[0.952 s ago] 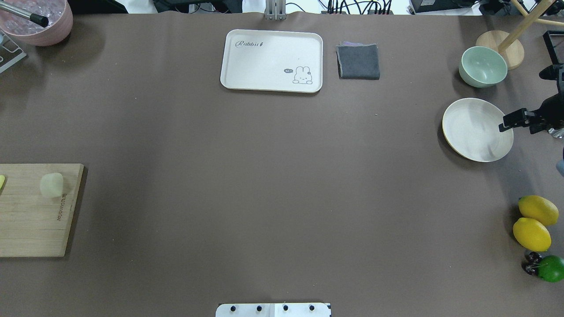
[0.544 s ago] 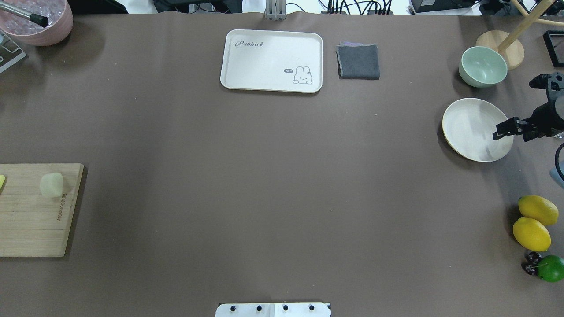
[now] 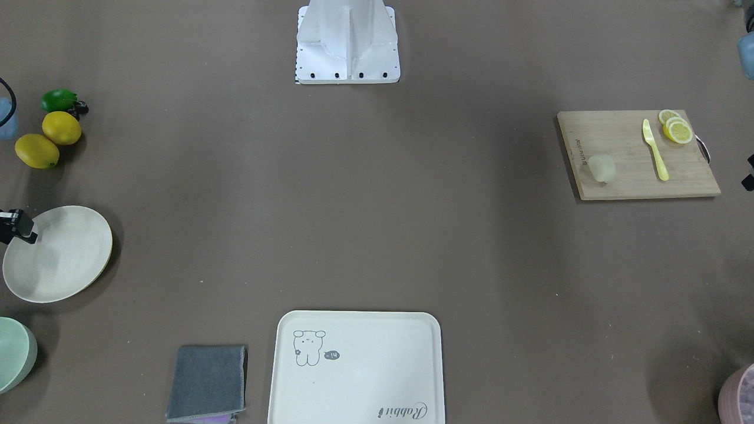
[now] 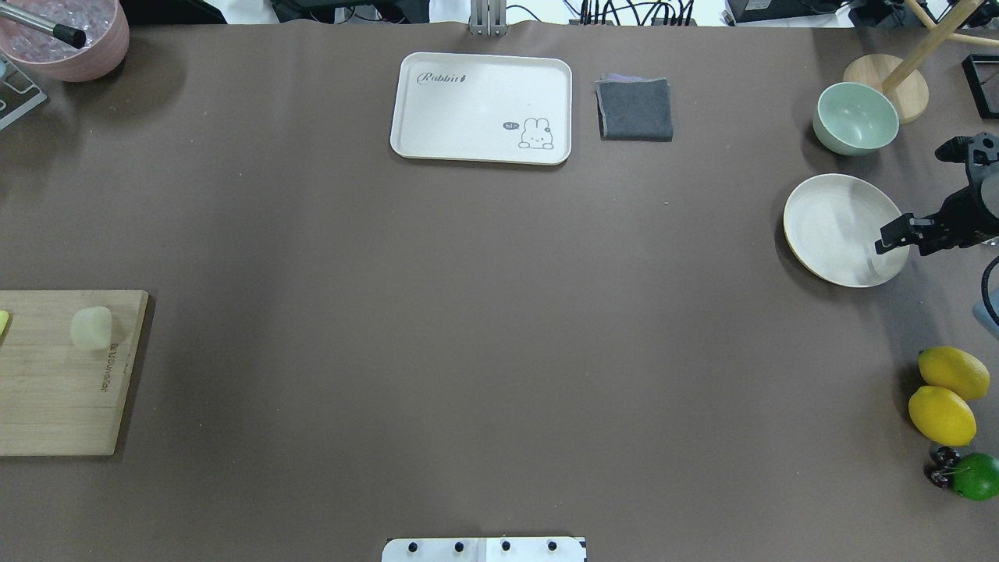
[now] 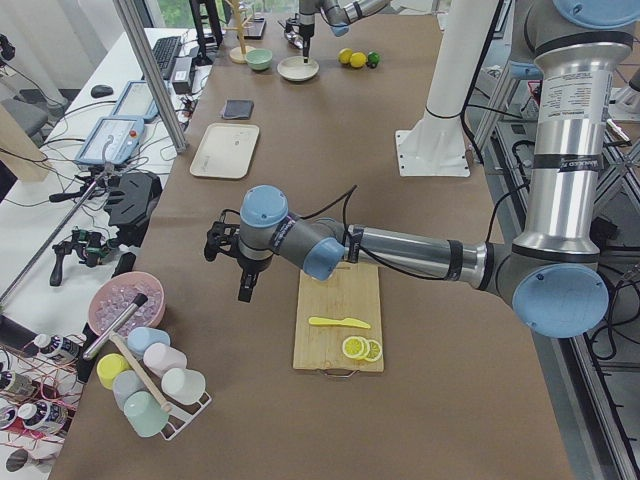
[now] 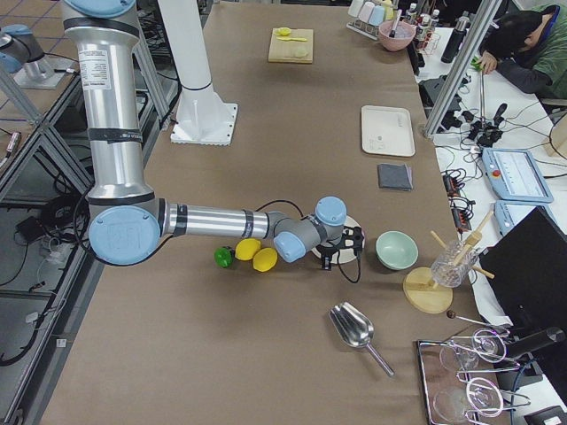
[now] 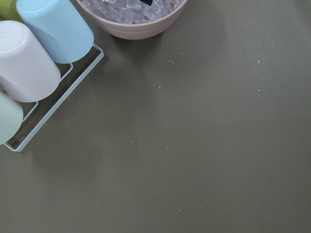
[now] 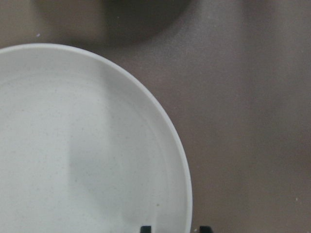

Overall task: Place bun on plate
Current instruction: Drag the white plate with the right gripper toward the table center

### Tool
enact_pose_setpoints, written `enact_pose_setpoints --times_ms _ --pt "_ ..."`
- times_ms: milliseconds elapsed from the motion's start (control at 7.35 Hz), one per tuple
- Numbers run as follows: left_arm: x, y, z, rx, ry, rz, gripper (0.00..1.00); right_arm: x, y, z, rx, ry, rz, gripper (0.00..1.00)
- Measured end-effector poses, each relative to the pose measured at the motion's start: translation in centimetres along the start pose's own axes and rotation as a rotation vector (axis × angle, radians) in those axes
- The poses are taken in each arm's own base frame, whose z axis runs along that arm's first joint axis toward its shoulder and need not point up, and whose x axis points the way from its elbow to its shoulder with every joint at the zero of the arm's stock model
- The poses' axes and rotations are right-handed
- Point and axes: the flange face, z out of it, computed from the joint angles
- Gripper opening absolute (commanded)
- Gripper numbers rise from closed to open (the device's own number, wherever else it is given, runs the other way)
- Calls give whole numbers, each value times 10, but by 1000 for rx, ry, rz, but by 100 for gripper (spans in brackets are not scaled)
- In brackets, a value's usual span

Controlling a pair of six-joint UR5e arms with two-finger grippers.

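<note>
The bun is a pale cream lump lying on the wooden cutting board at the table's left edge; it also shows in the front view as the bun. Nothing is touching it. The round cream plate sits empty at the far right. My right gripper hangs at the plate's right rim. In the right wrist view the right gripper is open, its two dark fingertips standing on either side of the rim. My left gripper hovers over bare table beside the board; it is open.
A cream rabbit tray and a folded grey cloth lie at the back centre. A mint bowl stands behind the plate. Two lemons and a lime lie nearer than it. A yellow knife and lemon slices share the board.
My right gripper has shifted a little leftward and toward the robot along the plate's right rim. The bun and the plate have not moved.
</note>
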Motion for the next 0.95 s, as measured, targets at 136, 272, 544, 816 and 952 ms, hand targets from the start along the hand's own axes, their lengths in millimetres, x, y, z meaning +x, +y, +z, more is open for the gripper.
enact_pose_setpoints --times_ms 136,272,544,816,952 --pt "1 0 -1 1 1 0 98 0 -1 0 7 8 1 0" --pt "1 -1 -1 2 2 1 98 -3 -2 -2 11 5 1 0" --pt "2 -1 -2 3 5 2 98 -16 -8 -20 26 -38 32 0" --pt "3 -1 -3 4 6 4 98 -21 -15 -57 17 -148 76 0" --pt "3 -1 -3 5 6 5 98 -27 -18 -77 7 -208 78 0"
